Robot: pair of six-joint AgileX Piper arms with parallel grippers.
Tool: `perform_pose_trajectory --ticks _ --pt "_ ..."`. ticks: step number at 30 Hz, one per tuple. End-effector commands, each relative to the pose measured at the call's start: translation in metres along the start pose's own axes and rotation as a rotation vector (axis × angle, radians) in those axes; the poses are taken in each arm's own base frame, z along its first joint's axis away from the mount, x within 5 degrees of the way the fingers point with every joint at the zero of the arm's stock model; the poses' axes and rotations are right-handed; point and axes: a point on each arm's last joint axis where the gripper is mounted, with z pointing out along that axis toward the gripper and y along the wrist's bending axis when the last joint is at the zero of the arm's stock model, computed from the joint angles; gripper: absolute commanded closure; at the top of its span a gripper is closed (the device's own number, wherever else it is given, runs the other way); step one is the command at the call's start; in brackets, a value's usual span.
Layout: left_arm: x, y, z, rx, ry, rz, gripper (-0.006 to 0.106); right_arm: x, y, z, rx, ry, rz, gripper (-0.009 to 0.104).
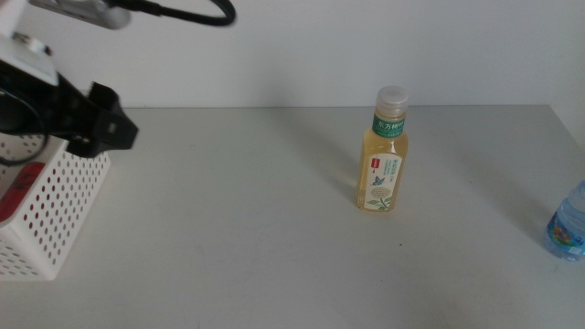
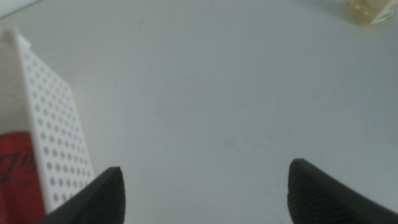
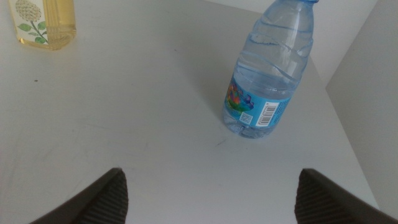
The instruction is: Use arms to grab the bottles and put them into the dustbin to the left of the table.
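One can [image 1: 20, 187] is seen already inside the bin [image 1: 64, 215], red showing through the perforated wall, w/ the left gripper [image 1: 108, 128] hung above the bin's near-table corner; in the left wrist view its jaws are spread wide w/ nothing between them, so the drop step is judged done & a reach for the next item is in hand. Two bottles are left on the table [image 1: 238, 228]: the tea bottle [image 1: 382, 151], upright near mid-table, & the water bottle [image 1: 569, 224], upright at the right edge, half cut off in the middle view. Both are well apart from each other & from the bin. The right gripper [image 3: 208, 208] is not seen in the middle view; in its wrist view the jaws are parted & empty, w/ the water bottle near, just ahead, apart from them. Next move, as judged: open jaws are to be brought around a bottle's body, closed on it, then it is to be lifted & carried over the bin rim. Count: 1 can, 1 tea bottle, 1 water bottle, 1 bin, 2 grippers. The tea bottle seems reachable by either arm; which one goes is not known.
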Motion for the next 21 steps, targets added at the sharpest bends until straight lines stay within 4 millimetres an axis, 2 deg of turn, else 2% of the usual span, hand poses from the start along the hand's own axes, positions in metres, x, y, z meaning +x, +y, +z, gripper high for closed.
perform_pose_trajectory --ticks 1,6,12,21 --pt "-0.01 -0.018 -0.004 0.023 -0.185 0.037 0.014 -0.006 -0.002 -0.002 0.029 -0.07 -0.012 0.01" --pt "0.001 -0.047 0.007 0.086 -0.353 0.105 0.014 -0.006 -0.002 -0.002 0.029 -0.07 -0.012 0.01" --pt "0.034 -0.071 0.01 0.167 -0.385 0.162 0.014 -0.006 -0.002 -0.002 0.029 -0.07 -0.012 0.01" --pt "0.073 -0.088 0.005 0.265 -0.456 0.155 0.011 -0.006 -0.002 -0.002 0.029 -0.07 -0.012 0.01"
